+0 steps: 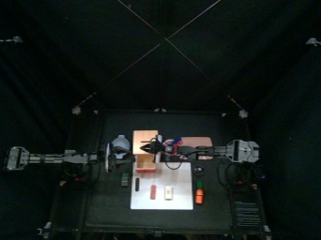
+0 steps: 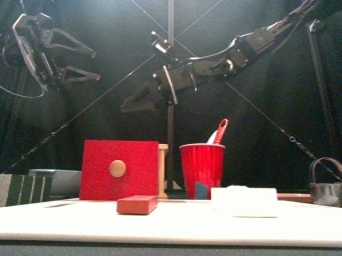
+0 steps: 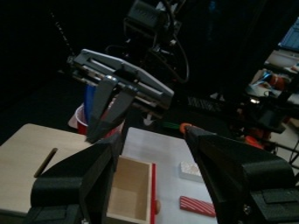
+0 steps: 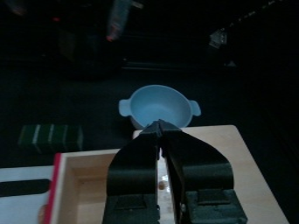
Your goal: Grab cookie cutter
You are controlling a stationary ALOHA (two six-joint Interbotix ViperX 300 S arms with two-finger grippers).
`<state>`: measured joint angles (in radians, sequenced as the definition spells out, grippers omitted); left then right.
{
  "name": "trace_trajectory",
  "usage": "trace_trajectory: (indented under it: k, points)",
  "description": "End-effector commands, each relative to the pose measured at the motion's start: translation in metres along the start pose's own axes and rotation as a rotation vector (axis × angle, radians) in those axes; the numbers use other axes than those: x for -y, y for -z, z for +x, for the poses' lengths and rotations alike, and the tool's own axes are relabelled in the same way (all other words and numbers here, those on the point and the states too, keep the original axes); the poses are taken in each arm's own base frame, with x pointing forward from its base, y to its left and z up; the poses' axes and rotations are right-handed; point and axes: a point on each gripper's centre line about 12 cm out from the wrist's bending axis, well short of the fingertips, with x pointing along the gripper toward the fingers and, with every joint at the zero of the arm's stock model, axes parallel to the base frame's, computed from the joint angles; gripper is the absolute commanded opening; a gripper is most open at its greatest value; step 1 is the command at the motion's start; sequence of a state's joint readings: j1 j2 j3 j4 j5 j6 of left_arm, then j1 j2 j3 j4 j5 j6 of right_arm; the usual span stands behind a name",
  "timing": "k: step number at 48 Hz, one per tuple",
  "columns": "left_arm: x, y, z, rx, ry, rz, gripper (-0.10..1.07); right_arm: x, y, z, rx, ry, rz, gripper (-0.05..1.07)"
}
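A round pale blue piece with two small side tabs, which I take for a small pot, lies on the dark table just past the wooden box. My right gripper hangs high above the box with its jaws together and nothing between them. It also shows in the top view and the front view. My left gripper is open and empty, raised at the left of the box, and shows in the front view.
In the front view the box's red face stands beside a red cup holding a stick. A red block and a white piece lie in front. A metal object is at the right, green blocks at the left.
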<state>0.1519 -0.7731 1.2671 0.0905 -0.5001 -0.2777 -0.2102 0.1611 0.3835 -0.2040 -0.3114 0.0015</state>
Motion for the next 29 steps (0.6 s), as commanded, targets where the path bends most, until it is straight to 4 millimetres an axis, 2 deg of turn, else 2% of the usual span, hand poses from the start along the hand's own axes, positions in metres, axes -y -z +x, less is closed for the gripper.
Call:
trace_trajectory:
  k: [1, 9, 23, 29]
  points:
    - [0.002, -0.008, 0.003, 0.026, 0.012, 0.028, 0.93, -0.004, -0.033, -0.024, 0.080, -0.002, 0.001, 0.01]
    - [0.002, -0.006, 0.002, 0.019, 0.012, 0.030, 0.93, -0.022, -0.040, -0.061, 0.096, -0.037, 0.014, 0.02]
    - [0.002, -0.005, 0.001, 0.014, 0.016, 0.042, 0.93, -0.041, -0.024, -0.127, 0.094, -0.063, 0.100, 0.02]
    - [0.002, -0.004, 0.001, 0.014, 0.018, 0.046, 0.93, -0.044, -0.020, -0.147, 0.101, -0.072, 0.108, 0.02]
